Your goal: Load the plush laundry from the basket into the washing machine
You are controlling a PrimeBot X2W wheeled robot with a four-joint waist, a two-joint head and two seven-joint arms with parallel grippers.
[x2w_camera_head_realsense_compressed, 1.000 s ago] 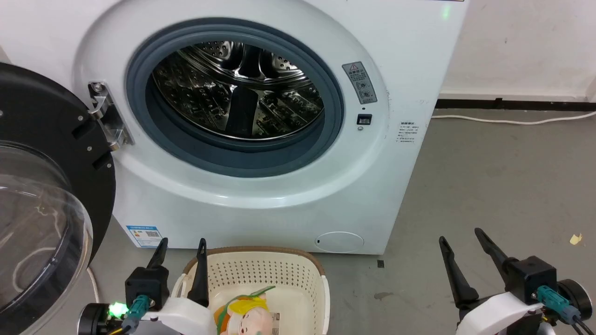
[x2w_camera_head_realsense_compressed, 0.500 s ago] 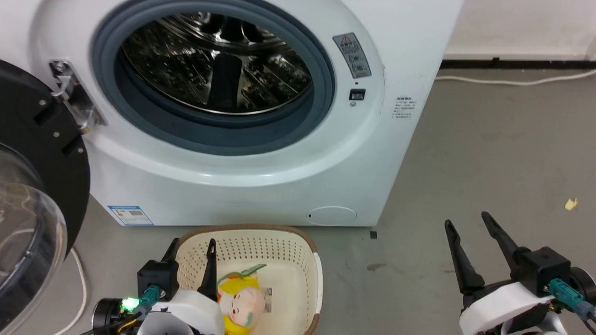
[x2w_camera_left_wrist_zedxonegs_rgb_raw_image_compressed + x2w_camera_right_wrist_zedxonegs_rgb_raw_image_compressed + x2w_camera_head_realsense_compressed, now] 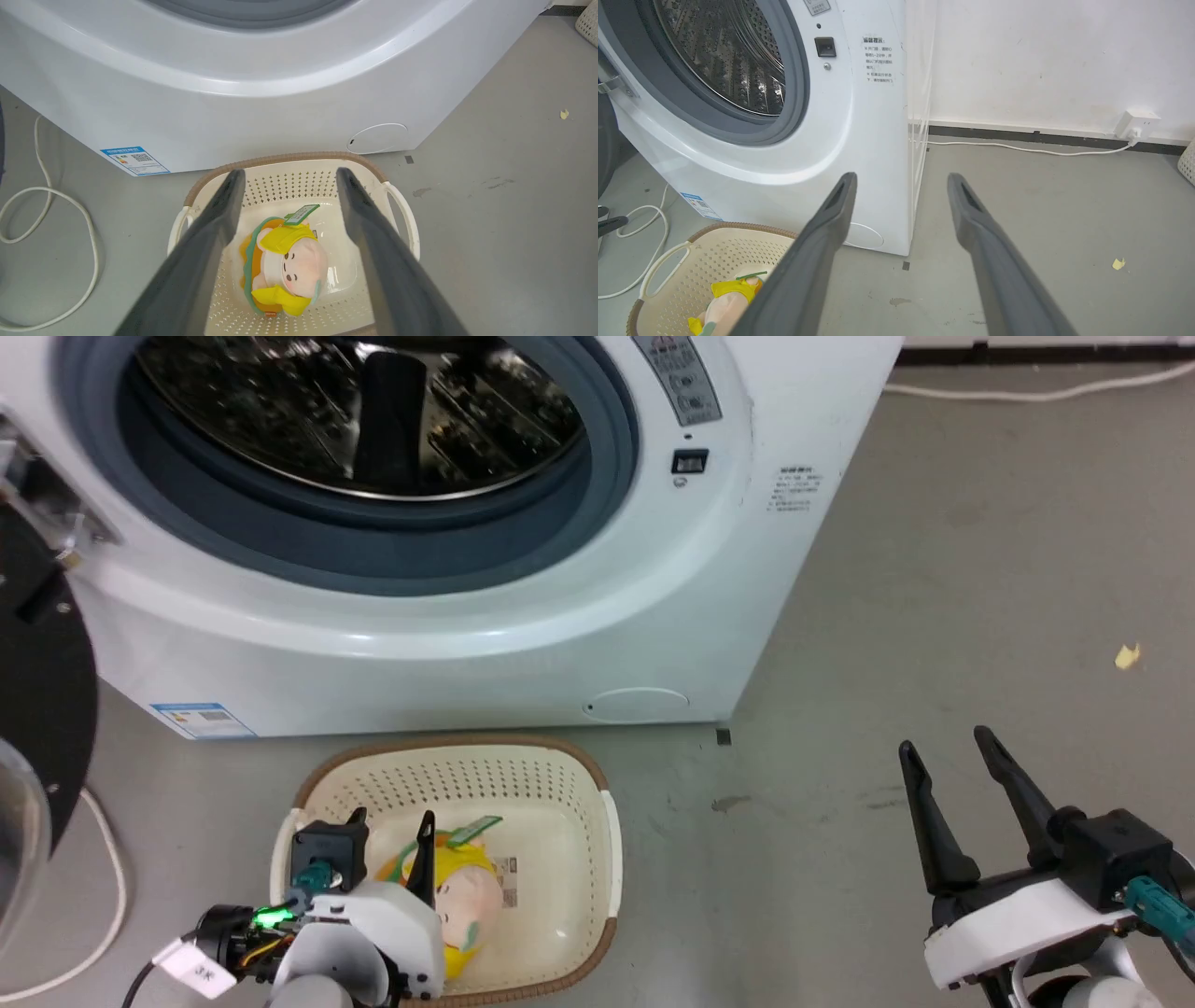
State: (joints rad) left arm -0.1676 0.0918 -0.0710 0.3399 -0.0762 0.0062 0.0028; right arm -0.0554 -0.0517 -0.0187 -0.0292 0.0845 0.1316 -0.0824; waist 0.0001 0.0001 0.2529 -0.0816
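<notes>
Left wrist view: left hand [image 3: 289, 172] spread wide, gripping nothing, poised over the plush laundry [image 3: 292, 259] in the basket [image 3: 280, 159].

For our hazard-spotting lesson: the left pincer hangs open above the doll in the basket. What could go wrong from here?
1. The left pincer is open over the doll, near the basket wall; going down, it may snag the holes or rim and drag the basket.
2. A pinch on just the green tag might let the doll slip on the lift.
3. The open door stands at the left; the pincer could strike it heading for the washer.
</notes>
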